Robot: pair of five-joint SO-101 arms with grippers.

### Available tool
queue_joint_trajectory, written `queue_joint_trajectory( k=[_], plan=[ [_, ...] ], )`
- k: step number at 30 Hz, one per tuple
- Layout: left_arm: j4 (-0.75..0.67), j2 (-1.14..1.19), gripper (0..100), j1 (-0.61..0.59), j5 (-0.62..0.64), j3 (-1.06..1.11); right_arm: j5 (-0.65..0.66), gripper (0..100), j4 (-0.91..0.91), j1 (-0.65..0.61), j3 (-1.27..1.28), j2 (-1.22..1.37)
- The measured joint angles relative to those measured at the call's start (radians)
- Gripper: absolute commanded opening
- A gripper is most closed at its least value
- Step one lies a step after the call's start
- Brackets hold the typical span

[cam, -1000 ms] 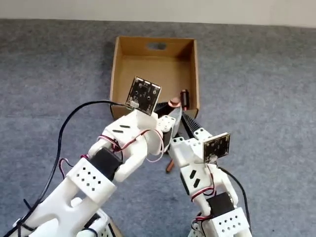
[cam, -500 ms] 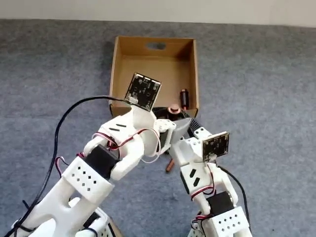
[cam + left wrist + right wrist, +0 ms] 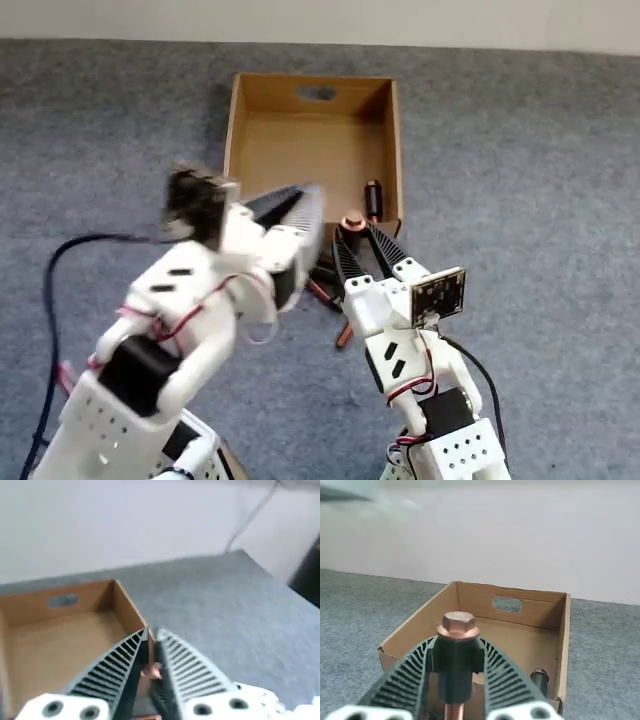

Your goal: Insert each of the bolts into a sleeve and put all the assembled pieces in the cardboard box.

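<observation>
1. Left of centre in the high view, the left arm (image 3: 190, 300) and left gripper (image 3: 295, 212) are blurred, and the camera board (image 3: 200, 205) is a dark smear.
2. At centre, loose bolts (image 3: 322, 290) lie partly under that arm, so their number cannot be told.
3. In the right wrist view, the picture's edge cuts off the bolt (image 3: 457, 625) below its sleeve (image 3: 456, 672), which the right gripper (image 3: 456, 642) clasps.
4. In the left wrist view, a copper speck (image 3: 151, 670) is too blurred to name.

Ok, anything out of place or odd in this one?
Nothing stands out. The right gripper holds a sleeved bolt upright at the cardboard box's near edge; a loose bolt lies on the carpet between the arms.
</observation>
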Motion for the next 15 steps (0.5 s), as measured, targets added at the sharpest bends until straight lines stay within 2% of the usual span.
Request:
queue_joint_trajectory(
  k=[11,15],
  plan=[
    [-0.002,-0.333,1,-0.463,0.002,0.488,0.000,0.7,0.000,0.000,0.000,0.000],
    [-0.092,-0.439,1,-0.628,0.002,0.709,0.000,0.7,0.000,0.000,0.000,0.000]
  ],
)
